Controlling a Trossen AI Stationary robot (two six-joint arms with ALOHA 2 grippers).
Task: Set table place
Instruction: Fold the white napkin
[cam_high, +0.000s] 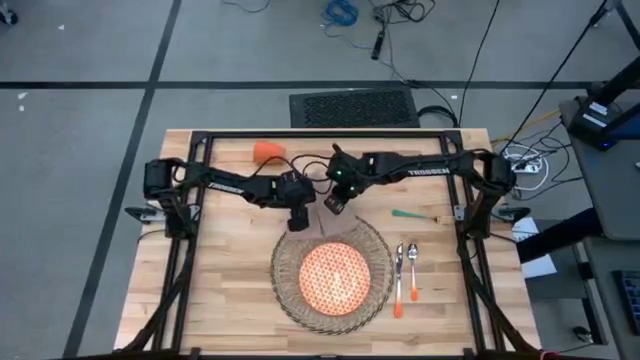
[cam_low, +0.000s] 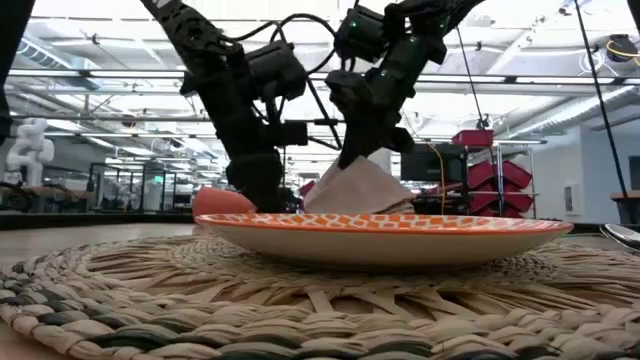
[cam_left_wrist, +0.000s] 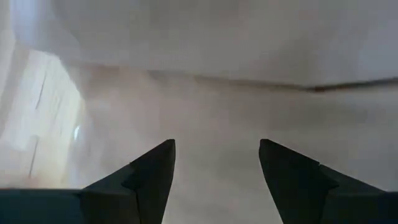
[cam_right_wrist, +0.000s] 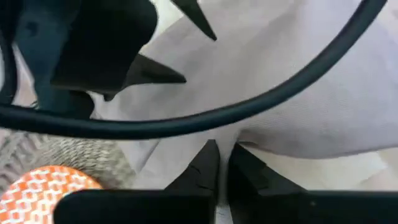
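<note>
Even overhead light, soft shadows, blurred left wrist view

**Workshop floor and hall behind the rig**

From above I am seeing a grey floor (cam_high: 80, 150) crossed by dark lines, with a black mat (cam_high: 353, 106) lying just behind the bench and cables (cam_high: 345, 12) trailing farther back. At table height I am looking into a bright hall: ceiling lights (cam_low: 560, 95) are glowing, red racks (cam_low: 500, 165) are standing at the right, and a white robot arm (cam_low: 25, 150) is standing at the left.
</note>
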